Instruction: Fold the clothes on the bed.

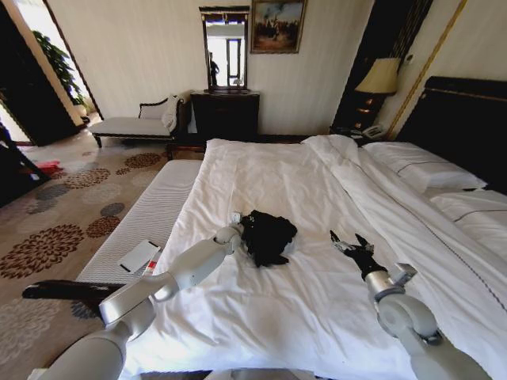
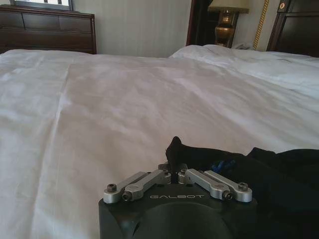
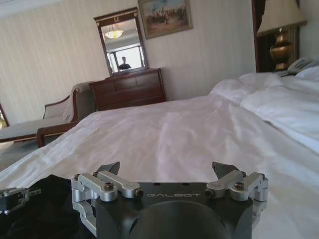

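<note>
The black T-shirt [image 1: 268, 235] is lying in a crumpled heap near the middle of the big bed [image 1: 301, 309], on the white duvet [image 1: 269, 174]. The left gripper [image 1: 237, 230] is sitting at the shirt's left edge, and its fingers [image 2: 164, 175] are squeezing together on a little fold of the black cloth. The right gripper [image 1: 348, 242] is on the move just to the right of the shirt, not touching it, with its fingers [image 3: 110, 169] spreading wide apart.
</note>
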Motion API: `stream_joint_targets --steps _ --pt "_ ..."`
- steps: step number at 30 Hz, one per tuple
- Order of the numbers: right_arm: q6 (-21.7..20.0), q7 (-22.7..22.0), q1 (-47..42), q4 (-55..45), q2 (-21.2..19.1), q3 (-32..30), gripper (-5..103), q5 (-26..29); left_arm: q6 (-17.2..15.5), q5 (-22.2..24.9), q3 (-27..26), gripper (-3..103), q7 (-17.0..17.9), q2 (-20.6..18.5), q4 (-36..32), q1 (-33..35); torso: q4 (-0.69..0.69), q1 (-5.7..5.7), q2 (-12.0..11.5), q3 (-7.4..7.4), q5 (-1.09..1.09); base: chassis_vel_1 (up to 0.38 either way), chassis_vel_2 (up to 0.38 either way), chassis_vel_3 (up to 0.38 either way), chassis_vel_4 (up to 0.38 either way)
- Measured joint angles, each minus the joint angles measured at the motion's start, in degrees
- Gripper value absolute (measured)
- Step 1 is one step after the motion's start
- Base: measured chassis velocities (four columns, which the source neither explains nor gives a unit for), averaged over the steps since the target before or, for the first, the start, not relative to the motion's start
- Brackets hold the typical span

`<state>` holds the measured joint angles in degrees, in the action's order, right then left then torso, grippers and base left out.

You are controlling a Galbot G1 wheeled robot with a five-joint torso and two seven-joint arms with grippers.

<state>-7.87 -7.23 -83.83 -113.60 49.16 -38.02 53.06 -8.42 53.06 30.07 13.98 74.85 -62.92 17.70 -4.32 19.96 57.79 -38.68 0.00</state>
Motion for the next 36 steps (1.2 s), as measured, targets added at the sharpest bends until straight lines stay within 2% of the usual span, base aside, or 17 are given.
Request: stream_joint_targets --steps 2,4,5,8,10,13,16,18,21,28,36 --pt "-0.80 0.61 2.80 2.15 -1.85 2.25 100 1.93 0.00 0.02 0.15 1 0.10 -0.61 -0.90 0.21 0.01 0.00 0.00 0.00 0.01 0.000 0.000 0.000 0.000" --pt "-1.35 2.10 8.74 6.45 -4.97 7.08 100 3.36 -0.01 -0.18 0.40 1 0.22 -1.24 -2.01 0.67 0.01 0.00 0.00 -0.01 0.01 0.000 0.000 0.000 0.000" --pt "-1.35 2.10 8.74 6.45 -4.97 7.08 100 3.36 -0.01 -0.18 0.40 1 0.22 -1.24 -2.01 0.67 0.01 0.00 0.00 -0.01 0.01 0.000 0.000 0.000 0.000" --pt "-2.65 3.72 18.58 10.46 -8.31 14.75 100 6.90 0.01 -0.60 0.40 1 0.37 -1.43 -3.27 1.41 0.02 0.00 0.00 0.00 -0.01 0.000 0.000 0.000 0.000" --pt "-2.80 3.90 20.31 11.10 -8.77 16.26 100 7.52 0.03 -0.71 0.40 1 0.38 -1.50 -3.52 1.53 0.02 0.00 0.00 -0.01 -0.01 0.000 0.000 0.000 0.000" --pt "-4.20 4.96 28.33 13.84 -10.74 25.03 100 11.10 0.07 -0.97 0.47 1 0.49 -2.08 -5.16 2.35 0.02 0.01 0.00 -0.01 0.00 0.000 0.000 0.000 0.000" --pt "-5.02 5.41 30.86 14.67 -11.11 28.45 100 11.86 0.12 -1.08 0.48 1 0.49 -2.45 -5.73 2.75 0.00 0.01 0.00 0.00 -0.01 0.000 0.000 0.000 0.000" --pt "-5.30 5.73 34.20 16.57 -10.96 33.01 100 11.05 0.20 -1.19 0.38 1 0.49 -3.23 -6.50 3.44 -0.01 0.00 0.00 0.00 -0.01 0.000 0.000 0.000 0.000" --pt "-5.44 5.74 36.13 17.52 -10.50 35.07 100 10.79 0.22 -1.22 0.25 1 0.44 -3.60 -6.96 3.74 -0.01 0.00 0.00 0.00 0.00 0.000 0.000 0.000 0.000" --pt "-5.68 5.48 46.68 24.58 -6.84 45.57 100 9.73 0.29 -1.03 -0.05 1 0.41 -4.62 -8.04 4.07 0.02 0.00 0.00 0.00 -0.01 0.000 0.000 0.000 0.000" --pt "-5.23 5.47 49.96 32.19 -3.36 50.29 100 6.83 0.35 -0.43 1.24 1 -0.02 -5.60 -8.70 3.78 0.01 0.00 0.00 0.00 0.00 0.000 0.000 0.000 0.000"
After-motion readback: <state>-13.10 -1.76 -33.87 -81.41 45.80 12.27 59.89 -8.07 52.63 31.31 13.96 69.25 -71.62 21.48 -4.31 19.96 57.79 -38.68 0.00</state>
